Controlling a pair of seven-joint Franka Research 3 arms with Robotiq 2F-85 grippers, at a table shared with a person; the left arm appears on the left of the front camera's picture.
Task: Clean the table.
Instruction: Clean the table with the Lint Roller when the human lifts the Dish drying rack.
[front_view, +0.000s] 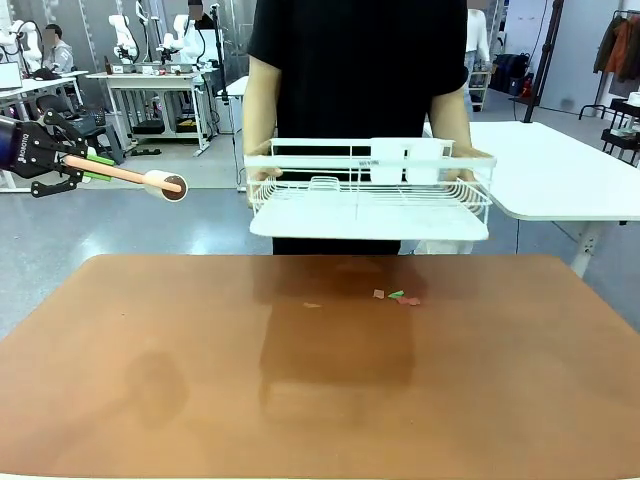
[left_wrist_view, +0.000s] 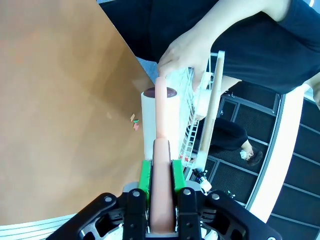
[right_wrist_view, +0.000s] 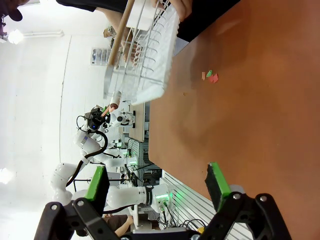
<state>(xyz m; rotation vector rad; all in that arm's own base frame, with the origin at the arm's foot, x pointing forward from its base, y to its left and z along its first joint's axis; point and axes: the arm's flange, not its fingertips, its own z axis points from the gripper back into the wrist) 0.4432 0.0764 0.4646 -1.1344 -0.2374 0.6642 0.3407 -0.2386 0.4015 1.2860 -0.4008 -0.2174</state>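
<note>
Left gripper (front_view: 85, 165) grips the handle of a lint roller (front_view: 165, 185), held in the air above the left part of the terracotta worktop (front_view: 320, 400). Right gripper (right_wrist_view: 156, 182) stands wide, holding nothing. Small coloured scraps (front_view: 400, 296) lie near the worktop's far edge, below a white dish rack (front_view: 370, 195) a person (front_view: 350, 60) holds up

Floor (front_view: 150, 215): grey, smooth and lightly glossy, extending from my position to the far end of the room.

Ahead, to my right: one white-topped table (front_view: 560, 170) on white legs.

Far right: a clothes rack (front_view: 622, 50) carrying hanging garments, with a pale wall (front_view: 580, 40) just beside it. A dark post (front_view: 548, 50) stands just beside that wall.

Far left, as I face the room: white workbenches (front_view: 150, 85) on open frames.

Lighting: bright and even, with no hard shadows on the floor.
</note>
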